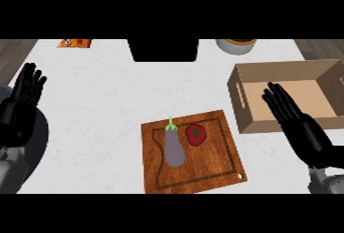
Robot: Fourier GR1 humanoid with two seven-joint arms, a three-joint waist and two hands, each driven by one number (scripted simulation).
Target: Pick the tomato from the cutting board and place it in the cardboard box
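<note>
- You are looking down on a white tabletop point(101, 113) with faint grey marks, like marble.
- At the top corners you can see a bit of dark wood floor past the tabletop's edge.
- A brown wooden cutting board point(201, 173) lies near the middle, turned a little.
- The red tomato point(196, 134) sits on the cutting board, near its top edge.
- A purple eggplant point(174, 148) with a green stem lies just beside the tomato, on its left.
- The cardboard box point(245, 109) stands open to the right of the cutting board, close to it.
- Your right hand point(295, 120) is over the box's front wall, fingers straight and holding nothing.
- Your left hand point(20, 104) rests at the left edge, fingers up and open.
- At the far edge you see a black thing point(163, 50), an orange packet point(74, 43) and a round bowl point(236, 45).
</note>
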